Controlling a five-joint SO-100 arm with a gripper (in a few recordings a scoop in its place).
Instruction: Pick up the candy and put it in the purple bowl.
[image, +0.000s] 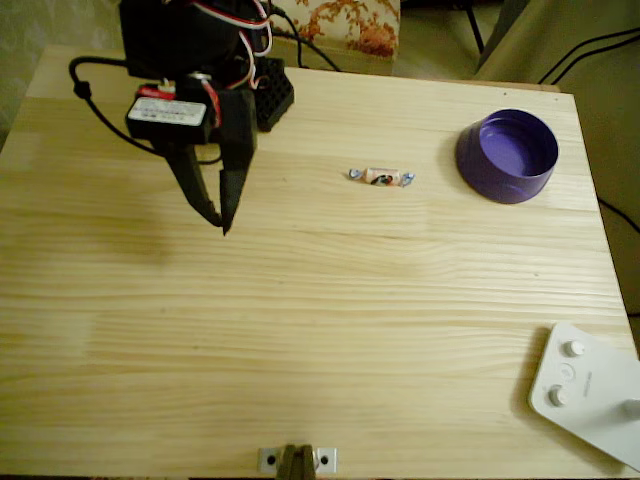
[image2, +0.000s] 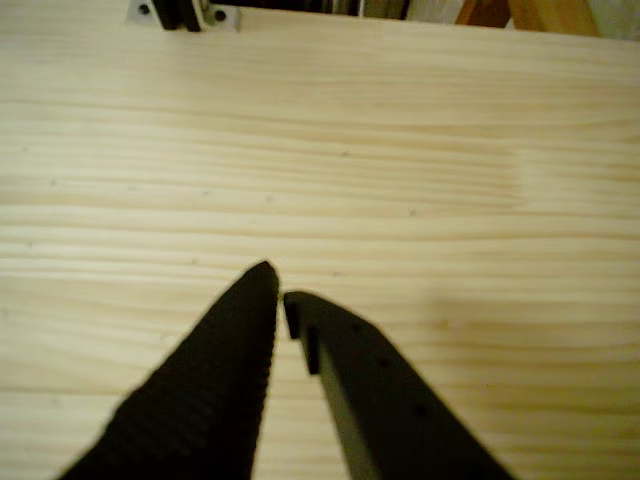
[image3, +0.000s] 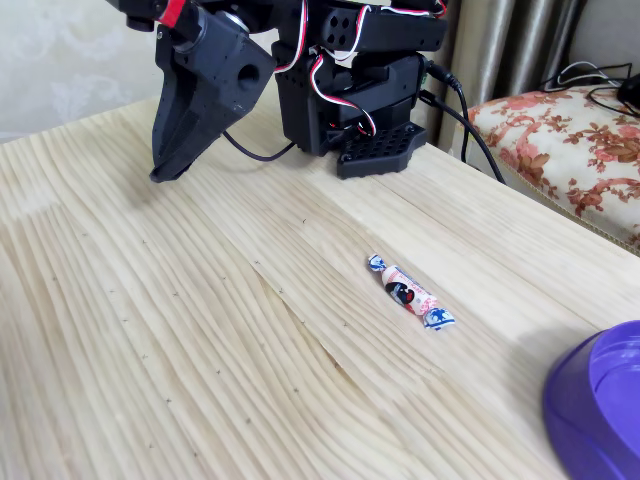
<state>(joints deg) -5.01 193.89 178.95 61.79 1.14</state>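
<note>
Nothing done yet. Candy (image: 381, 177) lies flat on bare table (image: 300, 330), between arm and purple bowl (image: 507, 155), near bowl but not touching. Bowl looks empty. Gripper (image: 220, 218) hangs over wood well to left of candy in overhead view, jaws nearly closed, tips almost meeting, grasping nothing. All left: reach across, open, grab candy, carry to bowl, drop.

Warm yellowish indoor light, soft shadows on the table (image: 330, 320), wrist view blurred, mild graininess
</note>
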